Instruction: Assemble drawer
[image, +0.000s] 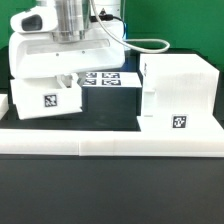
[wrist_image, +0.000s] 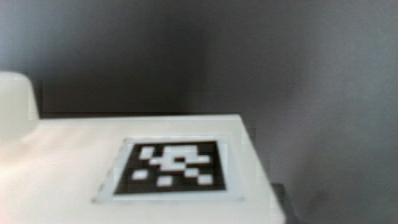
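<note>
Black table (image: 110, 190) and a strip of green backdrop are what I have on screen. My pincer (image: 66, 82) hangs down onto the tray (image: 40, 92). Its tips are at the tray's upper edge, and the jaws are nearly closed, clamped on a wall. The wrist view gives me only a flat white top with one tag (wrist_image: 175, 166) and grey blur beyond; no fingers show there.

The tray sits slightly askew toward the table's edge on the exterior view's left, with a side tag (image: 50, 100) on its near face. Behind it, mid-table, lies the marker board (image: 108, 78). The casing (image: 178, 85) stands upright toward the edge on the exterior view's right, apart from the tray. The rail (image: 110, 146) runs across the table, well back from the near edge.

The drawer parts look to me like hollow plastic: light, stiff, and smooth enough to slip between the jaws. They don't seem fragile, though thin walls may flex. I would keep the tray pinched across one wall, so it doesn't swing. The casing looks too wide to span, so I would take one wall or push it.

I count one casing and one tray for certain. A white sliver (image: 3, 105) at the far left edge may be the second tray, but I cannot say. There is also one rail and one marker board.
</note>
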